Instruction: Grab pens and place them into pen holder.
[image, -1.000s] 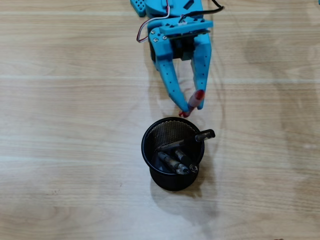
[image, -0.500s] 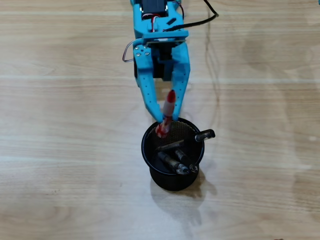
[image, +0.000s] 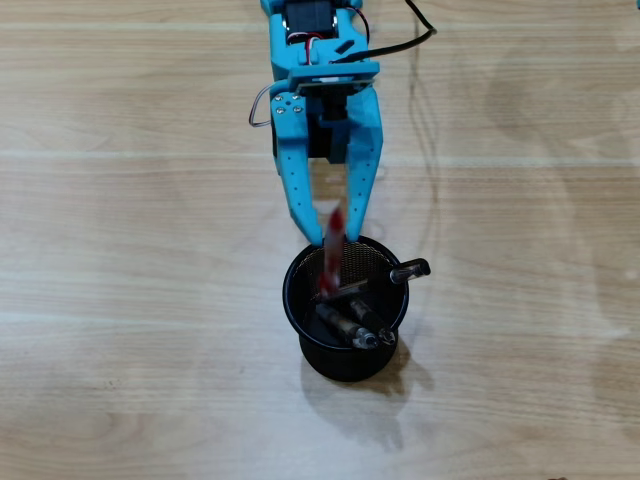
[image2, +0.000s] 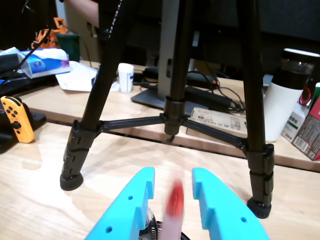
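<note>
Wooden surface (image: 120, 300) carries the black wire-mesh pen holder (image: 300, 310), three pens already inside. The blue fingers (image: 330, 232) stand apart over the holder's far rim, gripping nothing. The red pen (image: 330, 255) shows blurred between them, its lower end inside the holder, apparently dropping.

Risk: the falling pen could strike the pens already inside, bounce and tip over the rim onto the surface.
</note>
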